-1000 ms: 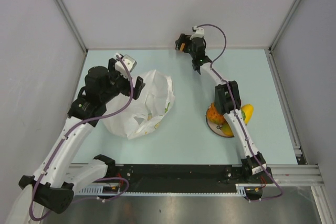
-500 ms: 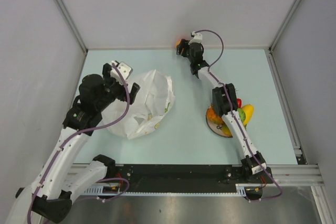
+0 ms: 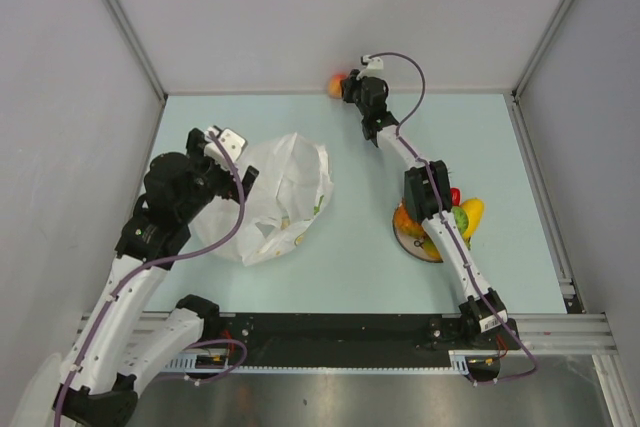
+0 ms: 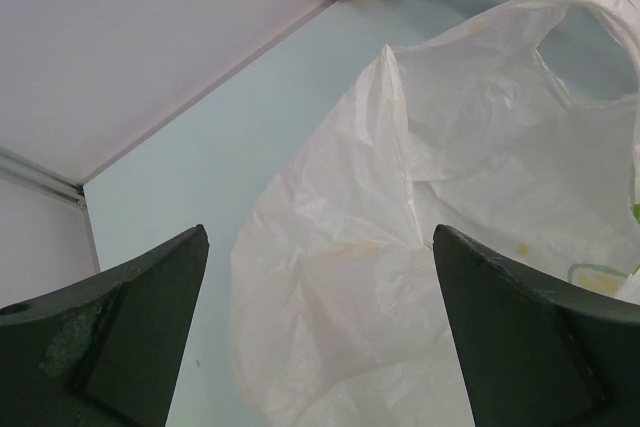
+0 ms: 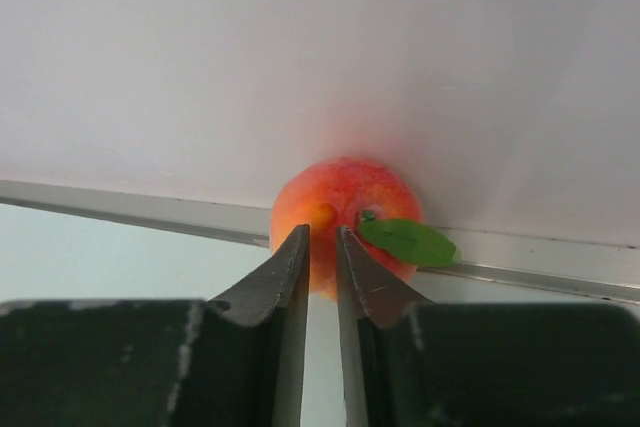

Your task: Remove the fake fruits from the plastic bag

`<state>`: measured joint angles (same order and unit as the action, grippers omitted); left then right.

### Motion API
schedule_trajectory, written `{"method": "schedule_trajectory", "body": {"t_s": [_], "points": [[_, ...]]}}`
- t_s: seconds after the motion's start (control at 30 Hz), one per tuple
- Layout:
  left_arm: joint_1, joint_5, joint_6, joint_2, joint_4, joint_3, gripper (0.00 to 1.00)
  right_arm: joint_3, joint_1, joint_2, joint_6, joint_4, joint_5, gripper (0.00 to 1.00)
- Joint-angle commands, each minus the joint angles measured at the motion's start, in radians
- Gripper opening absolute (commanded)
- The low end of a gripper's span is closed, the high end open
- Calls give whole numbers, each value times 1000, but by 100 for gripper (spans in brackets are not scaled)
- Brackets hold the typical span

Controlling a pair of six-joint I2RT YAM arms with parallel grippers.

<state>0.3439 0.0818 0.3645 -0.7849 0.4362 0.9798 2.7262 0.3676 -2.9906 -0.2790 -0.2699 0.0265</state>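
the plastic bag (image 3: 285,192) lies crumpled and slack. the left gripper (image 4: 320,237) hovers at the bag's left edge, fingers spread wide and gripping nothing. far beyond the bag and to its right, the peach (image 5: 345,197) sits against the back wall. the right gripper (image 5: 320,232) points at it with fingers pressed almost together; whether the tips touch it cannot be told. right of the bag, a plate (image 3: 418,250) carries the pineapple (image 3: 405,217), strawberry (image 3: 456,195), lemon (image 3: 473,211) and green fruit (image 3: 460,219).

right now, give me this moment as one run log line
left fingers: open, at plastic bag | right fingers: shut, tips at peach against back wall | more fruits on plate
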Motion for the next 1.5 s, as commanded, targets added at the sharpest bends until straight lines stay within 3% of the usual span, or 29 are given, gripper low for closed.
{"method": "schedule_trajectory", "body": {"t_s": [0.0,0.17,0.43,0.53,0.57,0.6,0.67,0.7,0.87,1.13,1.33,1.47], "points": [[-13,-4,21,4,-14,3,100,66,1,-36,15,-55,-43,13],[-39,33,-15,-7,-5,6,100,57,-4,-16,17,-9,-131,0],[-42,35,-25,-76,15,91,100,-62,-7,131,23,-6,-180,0],[-43,29,-32,-94,21,125,100,-95,-12,170,12,-23,-107,0],[-42,27,-35,-99,21,128,100,-100,-10,168,6,-32,-80,8],[-43,33,-36,-99,21,128,100,-100,-10,154,14,-54,-56,47],[-42,41,-42,-100,18,128,100,-102,-1,136,59,-67,5,95],[-43,44,-44,-100,16,120,100,-95,4,107,67,-81,10,100],[-51,50,-42,-91,13,100,100,-36,19,29,101,-54,79,100],[-52,39,-6,-76,-2,77,100,-34,45,2,499,-159,151,100],[-60,18,19,-53,-1,45,100,-37,47,-16,667,-181,130,100],[-65,10,30,-51,-14,37,100,-43,44,-14,693,-166,144,100]]}}
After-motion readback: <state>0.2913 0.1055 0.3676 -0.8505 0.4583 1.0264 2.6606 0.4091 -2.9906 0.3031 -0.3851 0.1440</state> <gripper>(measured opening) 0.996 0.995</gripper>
